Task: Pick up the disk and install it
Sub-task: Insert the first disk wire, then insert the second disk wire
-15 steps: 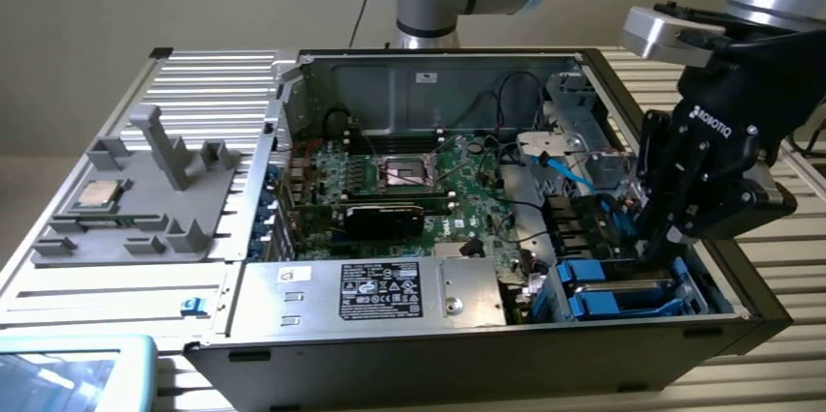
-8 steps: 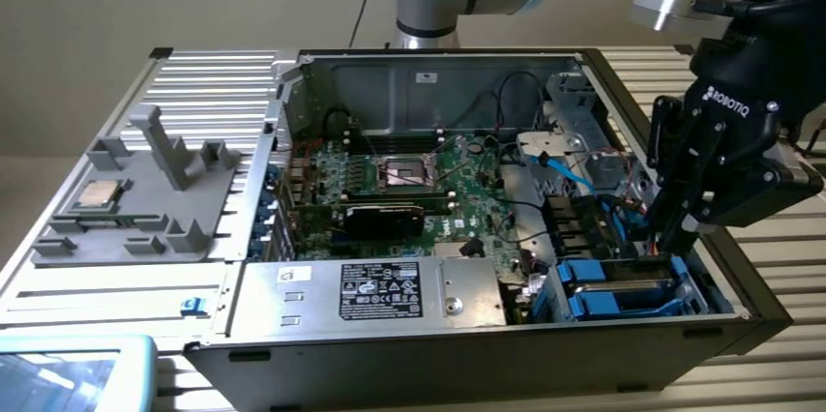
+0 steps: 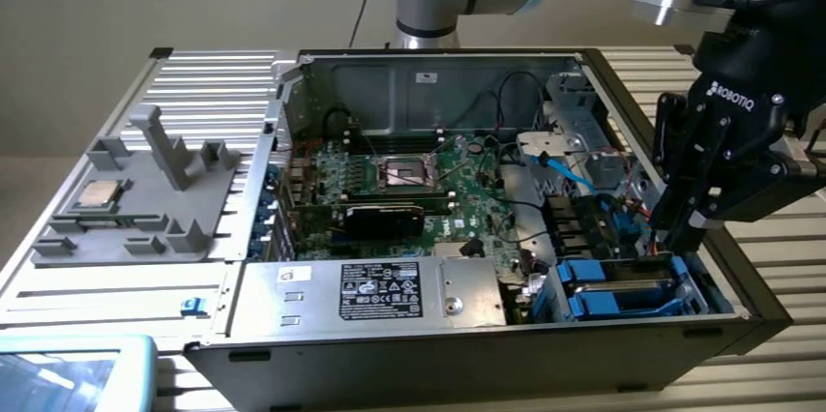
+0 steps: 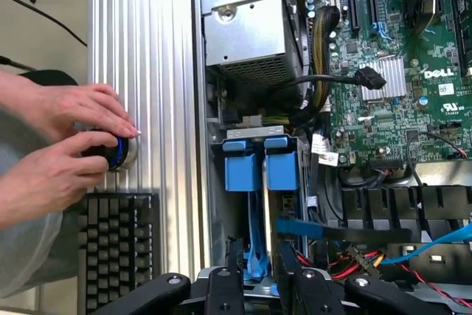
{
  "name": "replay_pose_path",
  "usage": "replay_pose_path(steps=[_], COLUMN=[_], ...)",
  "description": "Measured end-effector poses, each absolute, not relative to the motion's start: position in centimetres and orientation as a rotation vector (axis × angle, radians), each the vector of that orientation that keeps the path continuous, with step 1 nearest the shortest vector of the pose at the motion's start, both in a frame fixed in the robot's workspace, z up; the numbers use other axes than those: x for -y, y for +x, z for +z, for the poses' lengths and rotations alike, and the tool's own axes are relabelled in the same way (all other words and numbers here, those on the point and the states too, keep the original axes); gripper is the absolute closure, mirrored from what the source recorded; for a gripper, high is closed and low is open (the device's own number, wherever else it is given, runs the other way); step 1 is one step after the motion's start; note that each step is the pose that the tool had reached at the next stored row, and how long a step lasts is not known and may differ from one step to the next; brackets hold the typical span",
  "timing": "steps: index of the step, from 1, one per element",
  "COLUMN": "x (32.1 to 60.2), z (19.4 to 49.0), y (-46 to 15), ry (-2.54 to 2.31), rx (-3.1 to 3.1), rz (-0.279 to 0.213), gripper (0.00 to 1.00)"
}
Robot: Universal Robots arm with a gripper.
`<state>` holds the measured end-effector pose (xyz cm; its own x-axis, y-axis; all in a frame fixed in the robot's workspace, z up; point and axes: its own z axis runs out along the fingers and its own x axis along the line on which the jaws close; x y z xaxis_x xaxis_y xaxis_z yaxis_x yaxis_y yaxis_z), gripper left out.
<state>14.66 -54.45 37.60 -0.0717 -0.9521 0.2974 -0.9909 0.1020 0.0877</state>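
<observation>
The disk (image 4: 263, 219) stands on edge, deep in the blue drive cage (image 3: 620, 286) at the front corner of the open computer case (image 3: 387, 354), on the exterior view's right. In the wrist view only its thin metal edge shows, running down between two blue rail tabs (image 4: 259, 161), with the gripper (image 4: 259, 267) poised right over it. The black fingers sit on either side of that edge, partly closed with a narrow gap between them, and they look pinched on the disk's upper end. I can't see actual contact, so call it a probable grip.

In the exterior view the gripper (image 3: 680, 228) reaches down at a slant into the bay, beside the blue cables (image 3: 575, 175) and next to the motherboard (image 3: 413, 190). The silver power supply (image 3: 374, 291) with its black label sits just alongside the cage.

Handling, as I judge it: a rigid metal slab, fairly dense for its size and smooth-sided, so it could slip if squeezed lightly. It won't bend, but it won't like knocks or twisting in the slot. The flat faces near the top edge are the sensible place to hold, keeping clear of the plastic rails, which must stay free to ride in the cage guides.

Off to the side, a person's hands (image 4: 66, 153) rest on a round knob (image 4: 118, 151) above a keyboard (image 4: 118, 248).
</observation>
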Motion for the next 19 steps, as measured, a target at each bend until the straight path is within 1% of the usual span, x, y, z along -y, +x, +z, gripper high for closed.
replay_pose_path(steps=[3,19], x=[54.37,54.37], z=[37.59,37.59], y=[14.66,14.66], ry=[1.926,1.926], rx=[2.108,2.108], rz=[0.205,0.205], gripper=[0.68,0.68])
